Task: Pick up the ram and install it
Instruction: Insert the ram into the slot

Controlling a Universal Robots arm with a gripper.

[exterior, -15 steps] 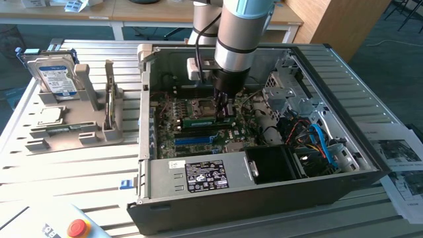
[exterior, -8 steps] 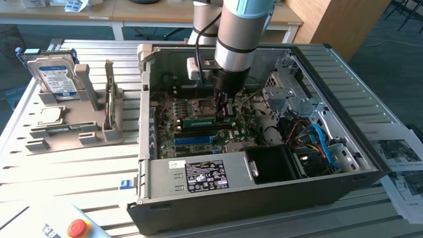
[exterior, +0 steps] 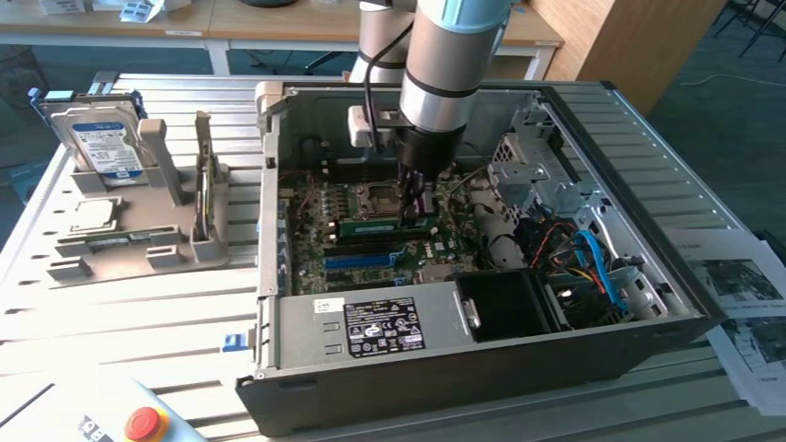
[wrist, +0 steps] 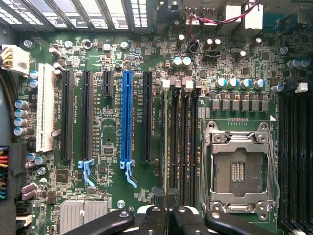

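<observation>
Gripper stands nearly closed, its black fingers pinched on the ram, a thin green stick lying level over the motherboard at the middle of the exterior view, just below the open processor socket. The stick's end toward the exterior view's right is hidden behind the gripper, and whether it sits fully in a slot cannot be told. In the wrist view it appears edge-on, a thin pale line running out from between the fingers along the dark memory slots.

The arm is cut off by the top edge of the exterior view. The computer case lies open on the slatted table. Its power supply label carries black-and-white marks too small to read, and so is the white lettering beside the blue slot.

At the exterior view's upper left a hard drive stands upright in a grey holder, its blue-and-white label unreadable. A small square processor chip lies just below it. A red button sits at the lower left. Printed sheets are cut off by the right edge
</observation>
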